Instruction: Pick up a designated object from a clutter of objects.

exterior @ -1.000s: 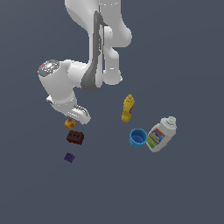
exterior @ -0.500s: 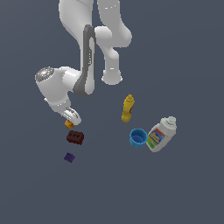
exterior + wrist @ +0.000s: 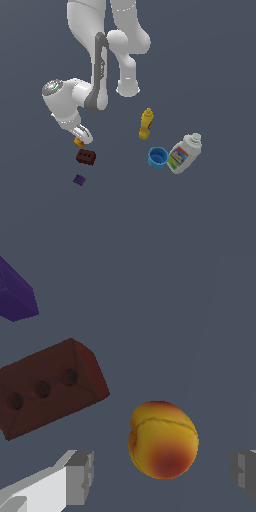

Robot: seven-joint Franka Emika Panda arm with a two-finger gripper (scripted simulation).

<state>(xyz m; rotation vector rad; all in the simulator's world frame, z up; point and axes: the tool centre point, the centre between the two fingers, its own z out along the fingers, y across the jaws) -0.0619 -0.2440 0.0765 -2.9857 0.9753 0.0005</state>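
Observation:
The designated object, a small round orange-yellow ball (image 3: 162, 439) with a reddish patch, lies on the grey floor between my two fingertips, with a gap on each side. My gripper (image 3: 162, 476) is open around it; one grey fingertip (image 3: 80, 477) shows on one side and the other (image 3: 244, 472) at the frame's edge. In the exterior view the ball (image 3: 78, 142) peeks out just under my gripper (image 3: 83, 135), at the exterior view's left. The dark brown brick (image 3: 86, 157) lies right beside it, apart from it.
A tiny purple block (image 3: 79, 179) lies beyond the brick (image 3: 50, 387). Toward the exterior view's right stand a yellow squeeze bottle (image 3: 146, 123), a blue cup (image 3: 157, 157) and a white labelled bottle (image 3: 184, 153) lying tilted. The arm's white base (image 3: 128, 87) rises behind.
The arm has swung toward the exterior view's left and lowered, bringing the gripper down over the orange ball. The objects have not moved.

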